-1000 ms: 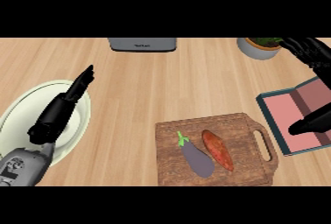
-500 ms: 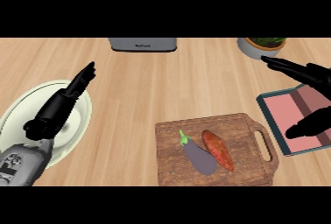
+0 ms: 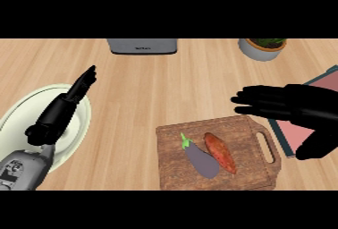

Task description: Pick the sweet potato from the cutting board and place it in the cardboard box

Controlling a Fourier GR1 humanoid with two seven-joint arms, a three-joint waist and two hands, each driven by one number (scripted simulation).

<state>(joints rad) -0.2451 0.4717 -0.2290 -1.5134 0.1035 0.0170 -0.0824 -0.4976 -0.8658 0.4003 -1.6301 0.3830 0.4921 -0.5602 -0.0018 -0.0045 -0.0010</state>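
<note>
One light wooden counter (image 3: 165, 85), viewed steeply from above. At far edge: grey appliance (image 3: 142, 45), centre; potted plant (image 3: 263, 47), right. At left: pale round plate (image 3: 20, 116). At near centre-right: wooden cutting board (image 3: 175, 174), handle slot toward right. At right edge: cardboard box (image 3: 293, 132), pink inside, partly hidden behind right hand (image 3: 290, 105).

On cutting board: sweet potato (image 3: 220, 152), lying flat near middle, just right of eggplant (image 3: 201, 160) and roughly parallel with it. Long axis running from far-left to near-right, one tapered end toward board's far edge, other toward its near edge. Untouched by either hand.

Right hand: over counter beyond board's far right corner, fingers straight and slightly spread, pointing left, holding nothing. Left hand (image 3: 59, 112): over plate, fingers straight and pressed together, pointing away, holding nothing.
</note>
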